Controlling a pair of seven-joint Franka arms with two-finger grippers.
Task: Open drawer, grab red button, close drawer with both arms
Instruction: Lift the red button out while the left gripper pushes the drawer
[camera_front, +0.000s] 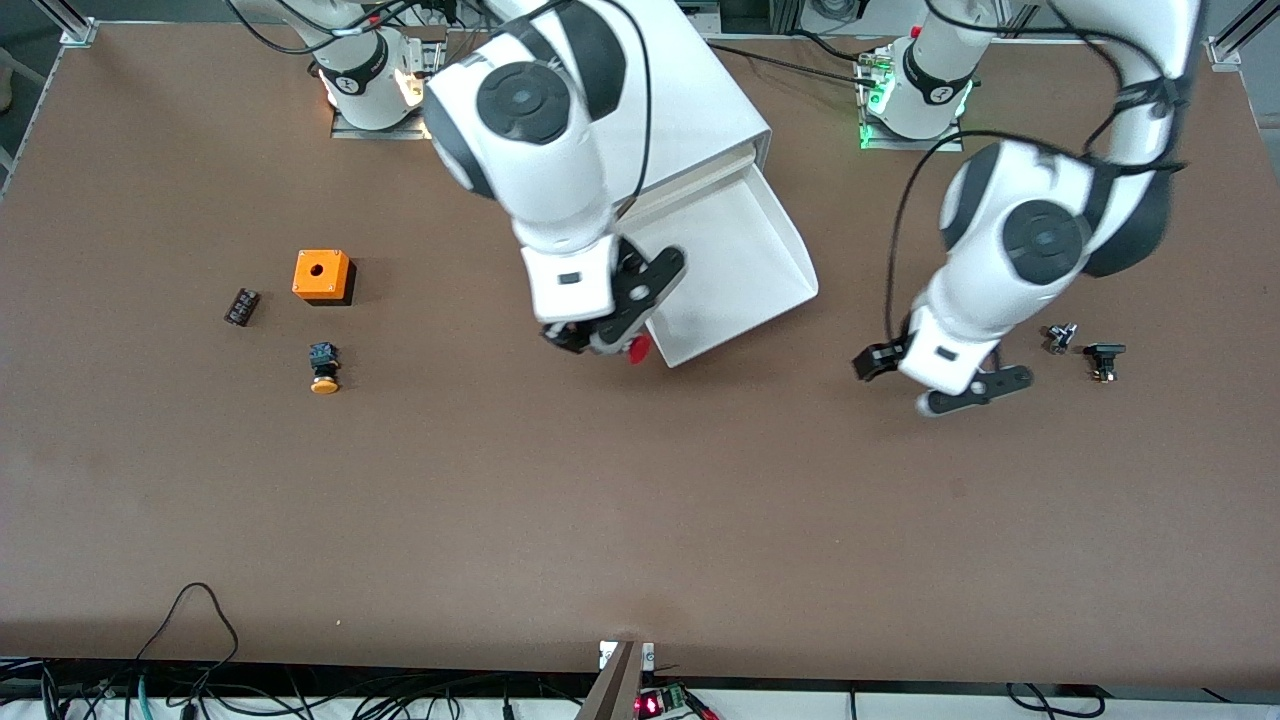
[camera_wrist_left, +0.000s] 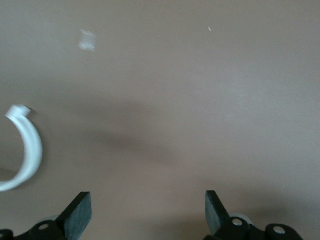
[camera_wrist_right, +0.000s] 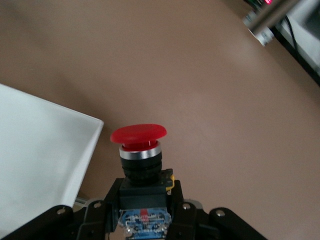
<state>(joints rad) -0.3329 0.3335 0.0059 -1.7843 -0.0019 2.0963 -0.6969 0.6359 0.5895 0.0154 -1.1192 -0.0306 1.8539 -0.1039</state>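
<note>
The drawer stands pulled out of the white cabinet at the upper middle of the front view, its sloped lip pointing toward the lower right of that view. Its tray looks bare.

The right gripper hangs just past the drawer's front corner, over the brown table, in the centre of the front view. Its fingers are clamped on the black body of the button, and the red cap pokes out beneath them. In the right wrist view the button sits between the 2 fingers, cap outward, with the drawer's corner beside it.

The left gripper hovers over bare table at the right of the front view, its fingers spread apart and holding nothing. The left wrist view shows both fingertips wide apart above the tabletop.

Just beside that gripper, toward the left arm's end, lie 2 small black parts. At the left of the front view sit an orange box, a yellow-capped button nearer the camera, and a small dark block.
</note>
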